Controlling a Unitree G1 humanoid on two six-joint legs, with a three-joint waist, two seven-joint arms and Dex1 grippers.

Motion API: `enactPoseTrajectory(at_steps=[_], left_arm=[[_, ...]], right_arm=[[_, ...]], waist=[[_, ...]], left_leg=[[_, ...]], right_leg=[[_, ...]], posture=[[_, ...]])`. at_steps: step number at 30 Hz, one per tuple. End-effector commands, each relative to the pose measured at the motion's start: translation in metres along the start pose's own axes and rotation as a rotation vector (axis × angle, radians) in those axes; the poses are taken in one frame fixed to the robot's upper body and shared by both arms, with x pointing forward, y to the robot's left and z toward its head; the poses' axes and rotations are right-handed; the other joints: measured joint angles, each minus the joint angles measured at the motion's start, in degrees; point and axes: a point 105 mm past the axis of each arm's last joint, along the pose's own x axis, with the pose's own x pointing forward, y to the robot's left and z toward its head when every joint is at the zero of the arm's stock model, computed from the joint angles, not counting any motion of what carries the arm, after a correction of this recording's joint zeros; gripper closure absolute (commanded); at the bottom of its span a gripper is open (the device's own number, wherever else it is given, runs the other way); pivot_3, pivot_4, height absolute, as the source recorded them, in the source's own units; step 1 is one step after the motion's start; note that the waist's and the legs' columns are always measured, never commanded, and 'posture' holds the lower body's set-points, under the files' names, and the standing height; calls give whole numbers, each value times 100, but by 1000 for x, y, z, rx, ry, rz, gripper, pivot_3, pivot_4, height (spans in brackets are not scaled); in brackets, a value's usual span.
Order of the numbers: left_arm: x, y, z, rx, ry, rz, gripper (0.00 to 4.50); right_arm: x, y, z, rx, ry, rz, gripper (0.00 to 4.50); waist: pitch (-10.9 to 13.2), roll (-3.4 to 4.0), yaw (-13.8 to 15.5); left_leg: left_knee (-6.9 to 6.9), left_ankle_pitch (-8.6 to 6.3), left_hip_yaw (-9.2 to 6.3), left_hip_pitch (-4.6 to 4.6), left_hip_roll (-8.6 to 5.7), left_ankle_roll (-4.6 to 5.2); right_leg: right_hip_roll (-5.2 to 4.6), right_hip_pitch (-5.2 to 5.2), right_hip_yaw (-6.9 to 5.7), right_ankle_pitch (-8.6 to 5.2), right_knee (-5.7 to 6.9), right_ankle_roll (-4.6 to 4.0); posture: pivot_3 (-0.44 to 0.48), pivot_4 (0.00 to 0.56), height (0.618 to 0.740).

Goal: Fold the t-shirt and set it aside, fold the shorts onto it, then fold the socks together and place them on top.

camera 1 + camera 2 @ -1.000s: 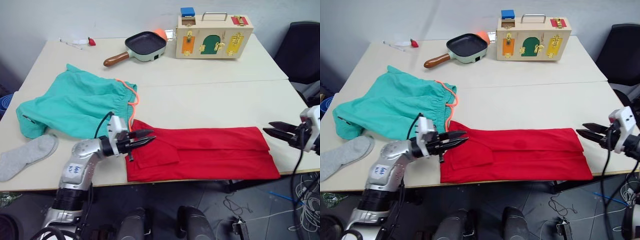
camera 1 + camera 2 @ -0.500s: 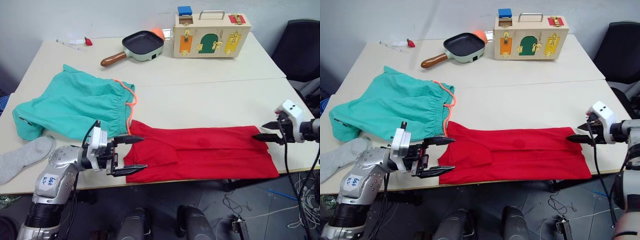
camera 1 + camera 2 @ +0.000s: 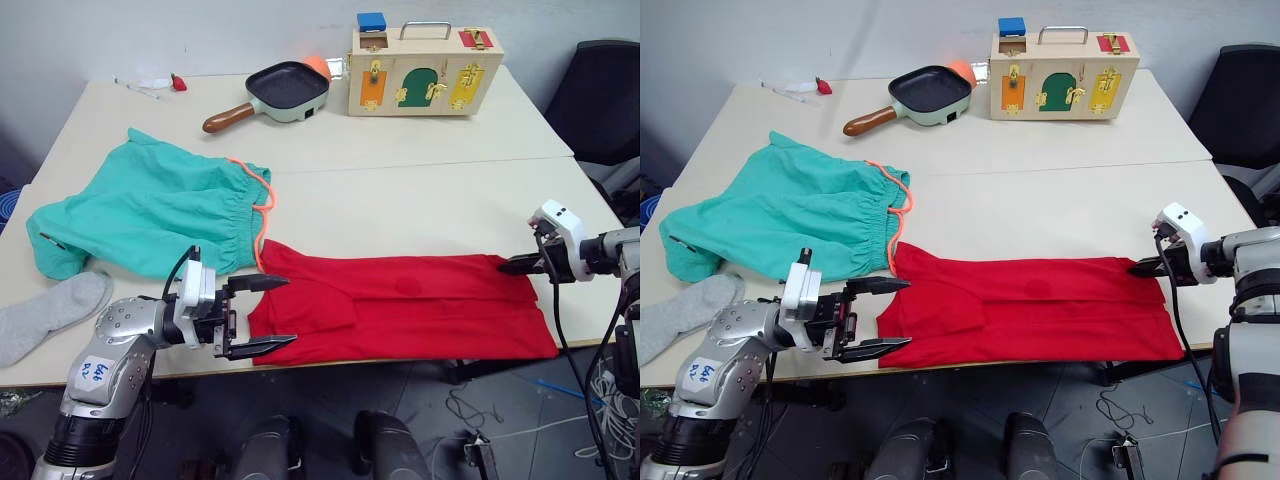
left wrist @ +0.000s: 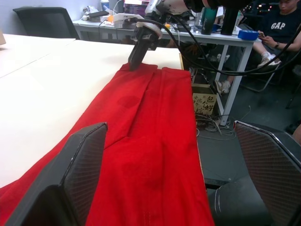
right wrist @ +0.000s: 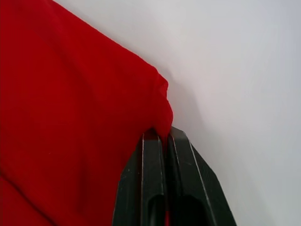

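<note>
Your right gripper (image 5: pixel 162 136) pinches the t-shirt (image 3: pixel 420 305) corner, as the right wrist view shows up close; your left gripper (image 3: pixel 262 315) gapes wide at the opposite end.

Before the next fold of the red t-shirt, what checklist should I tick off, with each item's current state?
1. Right end effector pinching the t-shirt corner: ok, fabric sits between its fingers.
2. Left end effector open at the shirt's other end: ok, nothing gripped yet.
3. Shirt lying in a flat long strip: ok.
4. Shirt clear of the shorts: not ok, its corner reaches the waistband.
5. Sock out of the way: ok.
6. Second sock located: cannot tell.
</note>
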Motion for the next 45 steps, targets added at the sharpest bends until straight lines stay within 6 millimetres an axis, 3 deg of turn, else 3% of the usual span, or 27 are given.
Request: enactPoseTrajectory(at_steps=[1,5,11,16,19,23,25,33,37,41,45], left_arm=[[1,3,11,65,-15,11,0],[1,11,13,79,-28,49,0],[-1,26,12,114,-16,113,0],[-5,33,12,123,-2,141,0],[-8,36,11,121,14,150,0],[-8,36,12,83,-2,138,0],[-7,42,16,128,-17,147,0],[0,87,2,100,124,176,0],[13,99,-5,66,197,114,0],[34,112,-15,74,278,60,0],[47,126,-24,2,339,71,0]], right_arm=[[-4,-14,16,-107,-60,-133,4474],[-3,-29,41,-208,-153,-321,4474],[7,-33,70,-299,-226,-460,4474],[12,-27,86,-361,-272,-455,4474],[6,-24,88,-291,-323,-391,4474],[-9,-24,84,-229,-379,-342,3540],[-18,-29,83,-172,-428,-359,2796],[-72,-39,46,38,-454,-325,19],[-86,-32,15,298,-405,-285,19],[-76,-4,-20,609,-315,-230,19],[-56,24,-35,752,-273,-204,19]], waist=[[0,0,-3],[0,0,-11],[0,0,-30],[0,1,-25],[1,1,-17],[1,2,-10],[2,2,-2],[2,3,10],[2,3,11],[1,2,36],[0,0,28]], left_leg=[[0,0,0,0,0,0],[0,1,5,0,0,-1],[-1,8,8,0,1,2],[-1,22,10,-1,2,27],[-1,24,11,-1,1,30],[-1,25,12,-1,2,32],[-1,25,12,-1,2,33],[1,26,12,-1,-1,35],[-1,27,14,-3,1,36],[6,26,4,-3,3,35],[10,19,3,-9,0,35]], right_leg=[[0,0,0,0,0,0],[1,0,2,0,2,0],[10,-3,2,0,7,0],[12,-3,3,0,6,1],[12,-3,3,0,6,1],[14,-2,3,0,9,1],[12,-2,3,0,14,1],[9,-1,1,1,12,3],[10,-3,-1,2,27,3],[4,-3,-3,1,13,3],[-3,-6,-3,3,9,6]], posture=[[0,150,740],[0,150,740],[0,150,740],[0,150,740],[0,150,740],[0,150,740],[0,150,740],[0,150,740],[0,150,740],[0,150,740],[0,150,740]])
